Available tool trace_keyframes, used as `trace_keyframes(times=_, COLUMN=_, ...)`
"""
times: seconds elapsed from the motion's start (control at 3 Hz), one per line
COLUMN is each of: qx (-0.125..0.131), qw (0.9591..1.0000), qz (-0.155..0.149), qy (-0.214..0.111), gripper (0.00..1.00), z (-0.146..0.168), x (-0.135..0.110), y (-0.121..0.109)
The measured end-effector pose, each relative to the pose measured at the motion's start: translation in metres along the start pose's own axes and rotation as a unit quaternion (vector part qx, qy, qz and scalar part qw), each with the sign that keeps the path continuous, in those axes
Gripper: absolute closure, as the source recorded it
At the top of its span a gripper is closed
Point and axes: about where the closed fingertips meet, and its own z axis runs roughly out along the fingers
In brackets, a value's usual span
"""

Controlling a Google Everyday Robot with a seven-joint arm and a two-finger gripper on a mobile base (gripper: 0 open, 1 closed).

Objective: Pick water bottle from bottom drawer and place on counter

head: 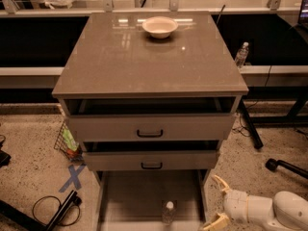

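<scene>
The water bottle (168, 212), clear with a white cap, stands upright near the front of the open bottom drawer (130, 196). My gripper (215, 203) is at the lower right, just right of the drawer's side wall and right of the bottle, with its pale fingers (220, 184) spread open and empty. The glossy grey-brown counter (120, 57) tops the cabinet above.
A white bowl (160, 26) sits at the back of the counter. A smaller clear bottle (241, 55) stands on the shelf rail at right. The two upper drawers (150, 127) are partly pulled out. A wire basket (67, 142), cables (53, 211) and a blue floor mark lie at left.
</scene>
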Motion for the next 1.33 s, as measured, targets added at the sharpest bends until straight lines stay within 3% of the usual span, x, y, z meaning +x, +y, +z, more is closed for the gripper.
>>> trace_keyframes(times=0.33, qx=-0.010, qw=0.9999, qz=0.001, qy=-0.003, gripper=0.00, z=0.015, x=0.002, y=-0.001)
trace_keyframes(times=1.0, qx=-0.049, qw=0.9971, qz=0.007, qy=-0.058, gripper=0.00, z=0.082, x=0.030, y=0.003)
trace_keyframes(times=1.33, qx=-0.065, qw=0.9943, qz=-0.010, qy=-0.085, gripper=0.00, z=0.115, x=0.044, y=0.007)
